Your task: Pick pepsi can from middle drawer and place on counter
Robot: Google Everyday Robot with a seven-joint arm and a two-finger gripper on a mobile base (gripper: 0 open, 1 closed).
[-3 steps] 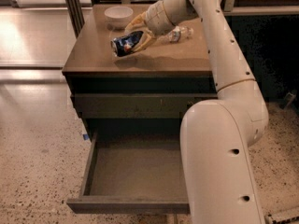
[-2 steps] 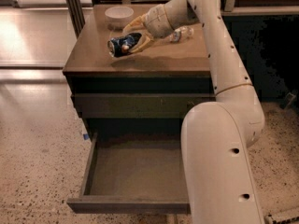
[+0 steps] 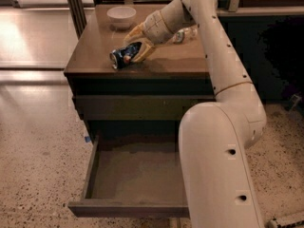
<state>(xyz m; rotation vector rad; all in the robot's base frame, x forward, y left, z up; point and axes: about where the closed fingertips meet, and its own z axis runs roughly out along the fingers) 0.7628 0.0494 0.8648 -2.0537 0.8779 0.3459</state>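
The pepsi can, dark blue with a silvery end, lies tilted on its side between my gripper's yellowish fingers. My gripper is shut on the can and holds it low over the left middle of the tan-brown counter. I cannot tell whether the can touches the top. Below, the middle drawer is pulled out, and its bare floor has nothing on it. My white arm covers the drawer's right side.
A white bowl stands at the back left of the counter. A clear plastic bottle lies at the back right, behind my wrist. A shut drawer front sits above the open drawer. Speckled floor lies to the left.
My gripper has carried the pepsi can down and slightly left, toward the front of the counter top. The drawer has stayed open.
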